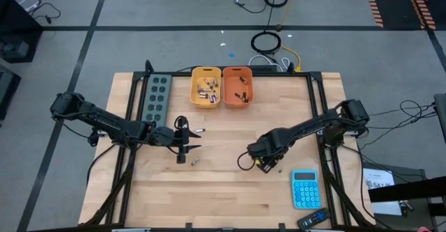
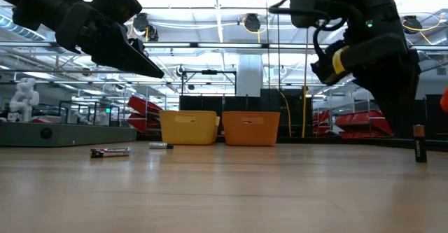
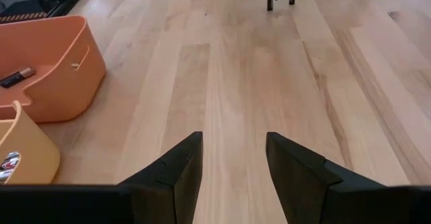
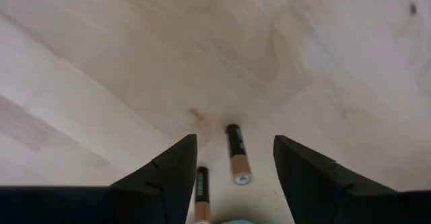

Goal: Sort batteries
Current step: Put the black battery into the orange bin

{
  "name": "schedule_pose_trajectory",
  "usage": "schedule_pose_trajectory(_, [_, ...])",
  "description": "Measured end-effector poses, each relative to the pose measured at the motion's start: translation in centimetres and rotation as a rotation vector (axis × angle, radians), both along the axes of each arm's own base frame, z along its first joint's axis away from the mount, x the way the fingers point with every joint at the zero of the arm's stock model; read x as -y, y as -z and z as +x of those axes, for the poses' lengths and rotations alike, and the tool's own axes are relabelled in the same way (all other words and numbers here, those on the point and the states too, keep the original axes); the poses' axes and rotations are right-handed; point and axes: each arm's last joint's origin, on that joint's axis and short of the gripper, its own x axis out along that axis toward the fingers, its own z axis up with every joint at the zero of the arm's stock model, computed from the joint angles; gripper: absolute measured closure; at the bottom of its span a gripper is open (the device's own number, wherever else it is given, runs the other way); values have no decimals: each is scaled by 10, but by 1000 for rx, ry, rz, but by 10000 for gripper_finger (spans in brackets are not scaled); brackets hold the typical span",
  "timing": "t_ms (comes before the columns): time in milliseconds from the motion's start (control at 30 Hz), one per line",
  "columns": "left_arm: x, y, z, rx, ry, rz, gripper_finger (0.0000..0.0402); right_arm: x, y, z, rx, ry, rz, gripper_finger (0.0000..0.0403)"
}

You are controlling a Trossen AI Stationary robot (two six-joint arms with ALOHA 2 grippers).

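Note:
Two dark batteries with copper ends stand upright on the wood, one [image 4: 237, 153] between the fingers of my open right gripper [image 4: 234, 140] and one [image 4: 201, 194] by its left finger. That gripper hovers over them [image 1: 263, 164] toward the table's near right. One upright battery shows in the low view [image 2: 420, 143]. My open left gripper [image 3: 234, 136] hangs over bare wood left of centre [image 1: 182, 140]. Two loose batteries lie flat near it [image 1: 200, 130] [image 1: 194, 162]. Several batteries lie in the yellow bin [image 1: 205, 89], and a few in the orange bin [image 1: 238, 93].
A grey-green power strip with rows of sockets sits left of the bins at the far edge. A blue calculator [image 1: 304, 189] and a dark remote [image 1: 313, 219] lie at the near right corner. Bare wood stretches between the two grippers.

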Motion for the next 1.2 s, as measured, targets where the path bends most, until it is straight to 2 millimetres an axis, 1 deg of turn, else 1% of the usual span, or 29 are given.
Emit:
schedule_pose_trajectory(100, [0, 0, 0, -2, 0, 0, 229, 0, 8, -5, -14, 21, 2, 215])
schedule_pose_trajectory(267, [0, 0, 0, -2, -3, 2, 229, -3, 22, -9, 18, 37, 34, 215])
schedule_pose_trajectory(433, [0, 0, 0, 0, -11, 6, 229, -4, 32, -14, 23, 51, 36, 216])
schedule_pose_trajectory(500, [0, 0, 0, 0, -11, 7, 229, -4, 33, -16, 18, 51, 34, 221])
schedule_pose_trajectory(567, [0, 0, 0, 1, -12, 6, 229, -5, 33, -16, 21, 48, 28, 240])
schedule_pose_trajectory(633, [0, 0, 0, 2, -12, 7, 229, -5, 33, -16, 23, 45, 20, 274])
schedule_pose_trajectory(767, [0, 0, 0, 2, -14, 8, 229, -4, 33, -16, 23, 27, 15, 373])
schedule_pose_trajectory(800, [0, 0, 0, 2, -14, 8, 229, -4, 33, -16, 24, 22, 15, 383])
schedule_pose_trajectory(900, [0, 0, 0, 2, -15, 8, 229, -3, 33, -16, 31, -7, 9, 385])
schedule_pose_trajectory(967, [0, 0, 0, 4, -14, 10, 229, 2, 33, -14, 51, -30, -5, 387])
schedule_pose_trajectory(1033, [0, -1, 0, 10, -12, 12, 229, 10, 33, -8, 110, -54, -61, 387])
schedule_pose_trajectory(1067, [0, -1, 0, 14, -12, 12, 229, 16, 33, -2, 165, -64, -118, 387])
schedule_pose_trajectory(1167, [0, -1, 1, 16, -6, 26, 229, 32, 29, 15, 353, -64, -412, 387])
schedule_pose_trajectory(1200, [0, -1, 1, 16, -4, 28, 229, 36, 24, 19, 415, -68, -501, 387])
